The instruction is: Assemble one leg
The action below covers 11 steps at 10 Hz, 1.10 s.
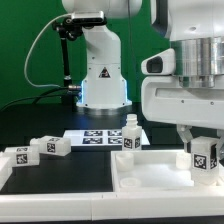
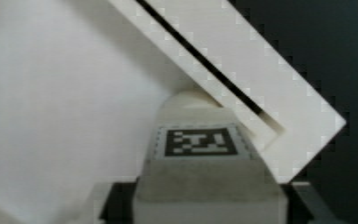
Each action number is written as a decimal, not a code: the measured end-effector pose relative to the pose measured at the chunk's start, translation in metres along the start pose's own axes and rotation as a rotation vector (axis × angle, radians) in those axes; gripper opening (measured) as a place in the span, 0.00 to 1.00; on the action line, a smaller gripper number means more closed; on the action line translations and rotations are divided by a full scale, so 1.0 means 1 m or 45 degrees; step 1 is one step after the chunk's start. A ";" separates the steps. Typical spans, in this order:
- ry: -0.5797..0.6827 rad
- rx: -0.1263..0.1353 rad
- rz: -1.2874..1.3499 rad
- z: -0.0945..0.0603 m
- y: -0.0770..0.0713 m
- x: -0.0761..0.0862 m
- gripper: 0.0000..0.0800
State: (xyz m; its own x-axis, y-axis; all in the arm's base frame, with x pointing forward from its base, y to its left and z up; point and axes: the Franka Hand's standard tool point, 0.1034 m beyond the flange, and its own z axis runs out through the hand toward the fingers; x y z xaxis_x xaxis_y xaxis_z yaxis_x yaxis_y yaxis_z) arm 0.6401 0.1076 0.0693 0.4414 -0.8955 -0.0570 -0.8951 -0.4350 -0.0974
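My gripper (image 1: 203,162) is at the exterior view's right, shut on a white leg (image 1: 205,154) with a black-and-white tag. It holds the leg upright over the right part of the large white square top (image 1: 150,172). In the wrist view the leg (image 2: 202,150) fills the space between the dark fingers (image 2: 123,203) of the gripper (image 2: 202,205), its end close to the top's raised rim (image 2: 229,70). Whether the leg touches the top is hidden. Another leg (image 1: 128,134) stands upright at the top's far corner.
Two loose legs (image 1: 50,147) (image 1: 21,157) lie on the black table at the exterior view's left. The marker board (image 1: 98,137) lies behind the top. The arm's white base (image 1: 102,80) stands at the back centre, with a green wall behind.
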 end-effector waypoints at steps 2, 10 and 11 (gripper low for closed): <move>-0.028 0.029 0.564 0.001 -0.005 -0.008 0.36; 0.000 0.067 0.153 0.000 -0.007 -0.005 0.71; 0.001 0.066 -0.003 0.001 -0.006 -0.006 0.79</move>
State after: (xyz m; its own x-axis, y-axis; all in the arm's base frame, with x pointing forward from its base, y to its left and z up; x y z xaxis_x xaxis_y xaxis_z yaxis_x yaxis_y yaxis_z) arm 0.6431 0.1154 0.0692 0.4431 -0.8947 -0.0558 -0.8898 -0.4314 -0.1492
